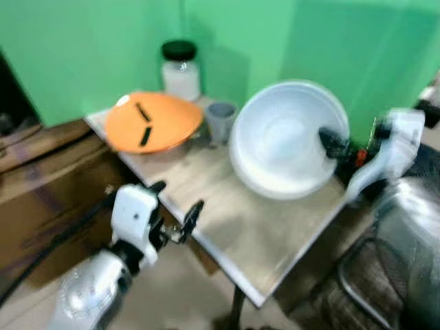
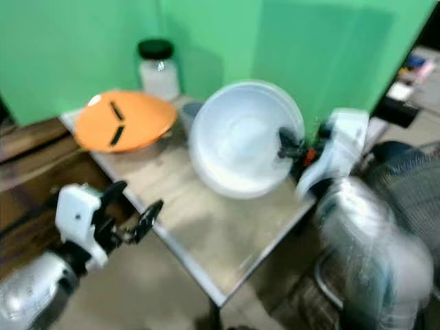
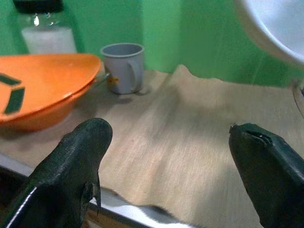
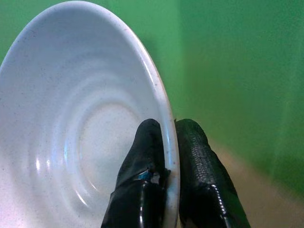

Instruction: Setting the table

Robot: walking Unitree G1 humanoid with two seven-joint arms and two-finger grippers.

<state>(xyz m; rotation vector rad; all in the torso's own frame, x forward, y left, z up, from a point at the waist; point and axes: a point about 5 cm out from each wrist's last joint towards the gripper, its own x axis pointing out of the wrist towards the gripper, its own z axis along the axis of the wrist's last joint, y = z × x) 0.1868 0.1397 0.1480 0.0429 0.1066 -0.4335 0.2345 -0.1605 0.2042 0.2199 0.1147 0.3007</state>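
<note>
A large white bowl (image 1: 285,141) hangs tilted above the right half of the wooden table (image 1: 234,227), its hollow facing me. My right gripper (image 1: 331,144) is shut on its right rim; in the right wrist view the two fingers (image 4: 152,156) pinch the bowl's edge (image 4: 159,95). My left gripper (image 1: 180,206) stands open at the table's near left edge, nothing between its fingers (image 3: 80,156). An orange plate (image 1: 152,121) with dark marks lies at the back left, and a grey mug (image 1: 221,121) stands beside it.
A jar with a black lid (image 1: 180,70) stands at the back against the green wall (image 1: 89,48). A brown wooden cabinet (image 1: 48,185) is to the table's left. A grey mesh chair (image 1: 405,261) sits at the right, close to the table's corner.
</note>
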